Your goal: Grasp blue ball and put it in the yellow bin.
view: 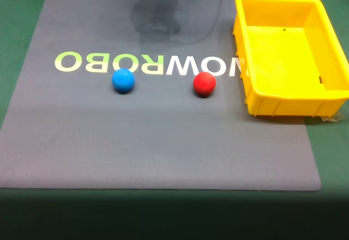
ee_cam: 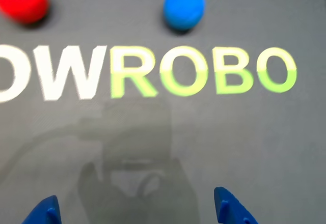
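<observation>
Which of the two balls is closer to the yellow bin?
The red ball is closer: in the fixed view it lies just left of the yellow bin, while the blue ball sits farther left on the grey mat.

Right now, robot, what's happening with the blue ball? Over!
Gripper open, empty, hovering over the mat. Blue ball sits loose on the mat, untouched. Red ball lies between it and the yellow bin. Path to ball clear.

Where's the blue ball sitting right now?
In the fixed view the blue ball lies on the grey mat just below the ROBO lettering, left of the red ball, apart from both it and the yellow bin.
</observation>
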Robot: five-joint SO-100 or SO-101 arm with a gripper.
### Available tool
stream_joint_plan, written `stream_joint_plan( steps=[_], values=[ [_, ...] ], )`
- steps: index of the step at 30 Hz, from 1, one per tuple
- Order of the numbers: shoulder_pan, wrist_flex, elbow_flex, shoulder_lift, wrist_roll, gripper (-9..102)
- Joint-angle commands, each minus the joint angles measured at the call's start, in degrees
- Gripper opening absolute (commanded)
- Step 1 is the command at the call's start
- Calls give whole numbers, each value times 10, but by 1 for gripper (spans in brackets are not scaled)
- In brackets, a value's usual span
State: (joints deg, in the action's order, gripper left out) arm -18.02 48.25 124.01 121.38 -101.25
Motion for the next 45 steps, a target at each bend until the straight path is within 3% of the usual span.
stream_joint_plan(
  steps=[1,25,45],
  values=[
    [-16,-25,-107,-93,11,34],
    [-12,-37,-576,-581,31,34],
    [7,-33,-696,-710,57,28]
  ],
)
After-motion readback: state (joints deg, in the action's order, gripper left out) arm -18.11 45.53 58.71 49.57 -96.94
